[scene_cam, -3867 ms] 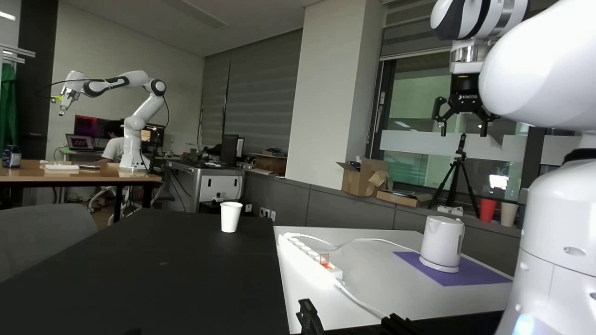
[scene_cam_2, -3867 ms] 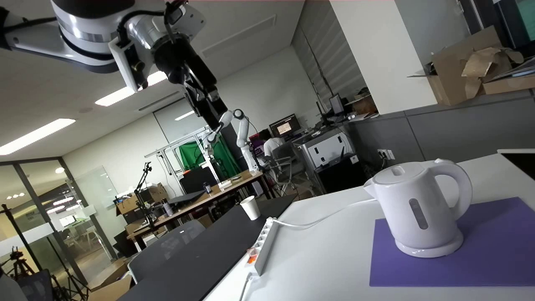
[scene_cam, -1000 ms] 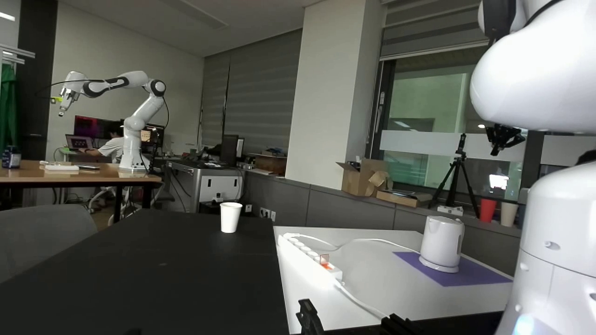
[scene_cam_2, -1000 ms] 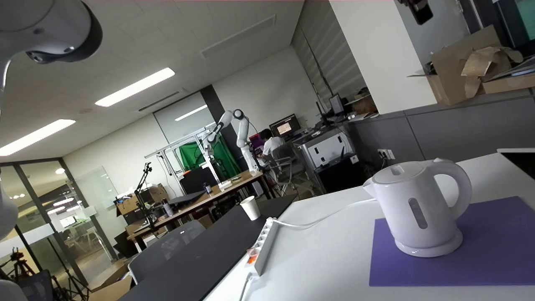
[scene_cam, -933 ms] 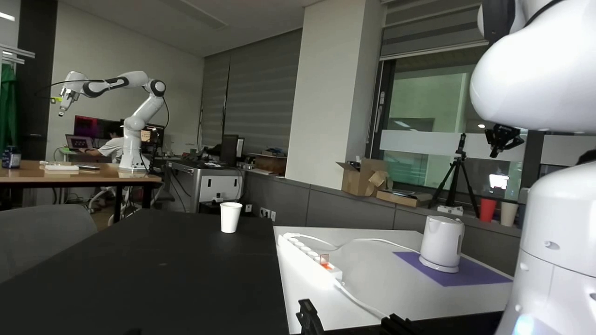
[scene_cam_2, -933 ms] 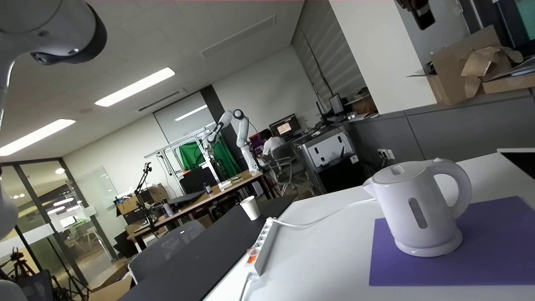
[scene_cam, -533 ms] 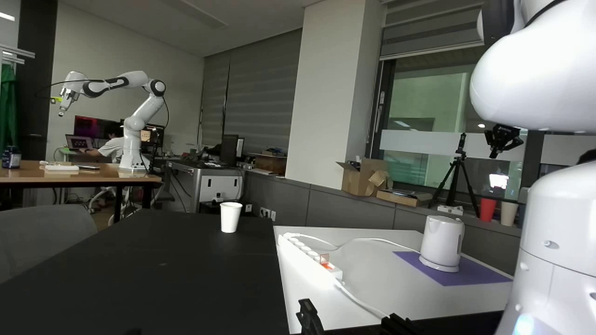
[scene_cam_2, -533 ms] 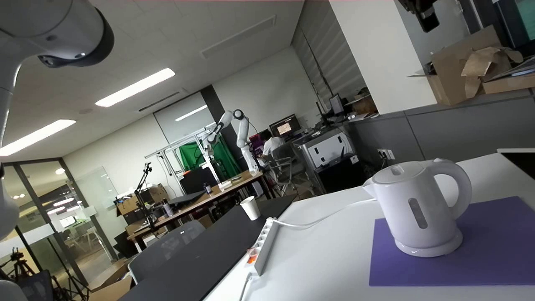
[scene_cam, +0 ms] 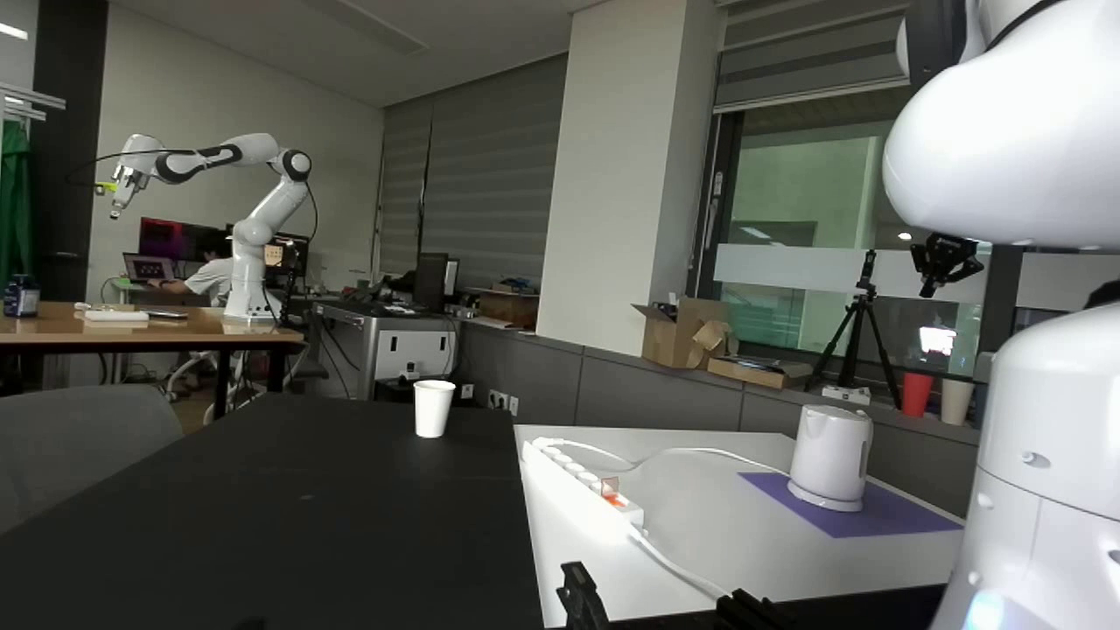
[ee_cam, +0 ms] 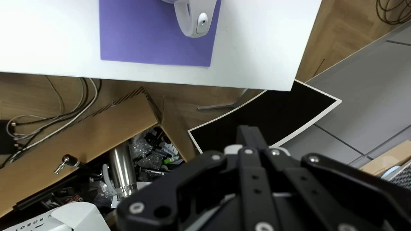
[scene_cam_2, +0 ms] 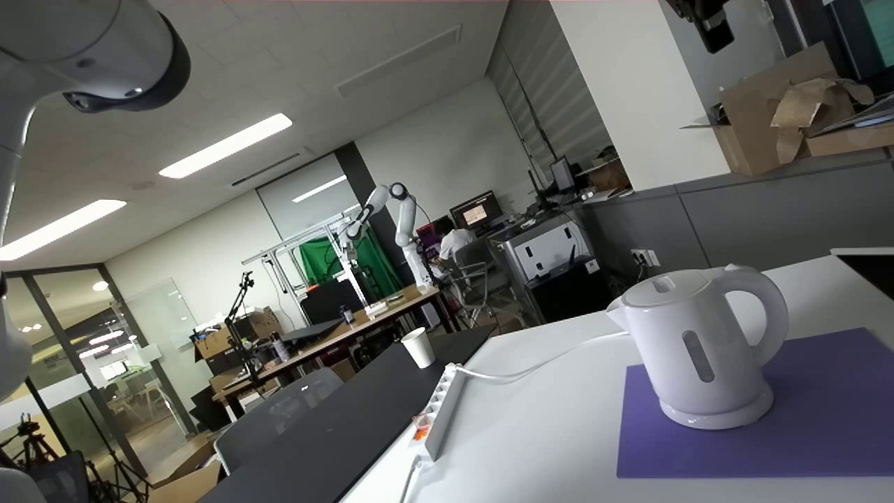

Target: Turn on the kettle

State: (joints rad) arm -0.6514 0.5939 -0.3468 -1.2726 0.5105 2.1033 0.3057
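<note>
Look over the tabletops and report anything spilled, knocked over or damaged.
Nothing stands out: the electric kettle stands upright on the purple mat, the white paper cup is upright on the black table, and I see no spill or damage.

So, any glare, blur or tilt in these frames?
In an exterior view, the white table is blown out beside the power strip; in an exterior view, the frame is tilted and the ceiling lights look clipped, though the kettle reads fairly sharp; in the wrist view, the gripper looks soft toward the bottom edge.
</note>
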